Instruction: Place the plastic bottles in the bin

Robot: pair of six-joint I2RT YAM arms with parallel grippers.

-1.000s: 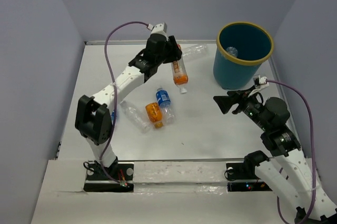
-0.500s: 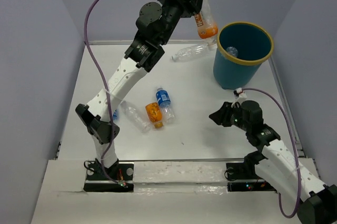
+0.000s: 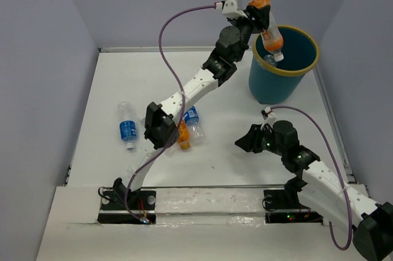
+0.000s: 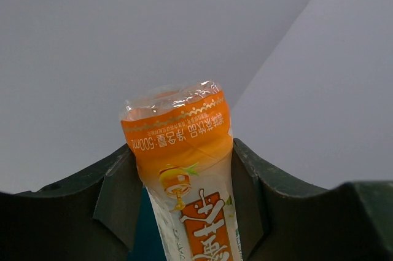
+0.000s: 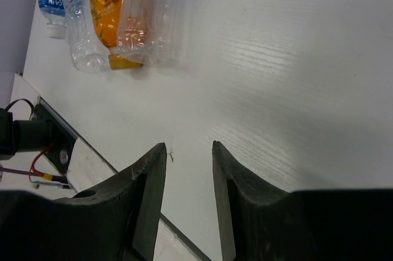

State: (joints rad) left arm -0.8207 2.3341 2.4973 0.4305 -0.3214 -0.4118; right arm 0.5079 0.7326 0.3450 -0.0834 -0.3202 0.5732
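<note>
Smooth round teal bin (image 3: 270,89) w/ yellow rim stood at far right of the desk (image 3: 227,101), which was white w/ faint wood grain. Left claw (image 3: 258,13) was clamped round a thin, crinkly orange-label bottle (image 4: 178,144), held tilted over the bin's mouth, cap end down. A clear bottle (image 3: 270,59) lay inside the bin. Right claw (image 5: 188,150) hung low over the desk, fingers a narrow gap apart, gripping nothing. Three ribbed bottles (image 5: 116,9) lay side by side on the desk. A blue-label bottle (image 3: 127,127) lay apart at left.
</note>
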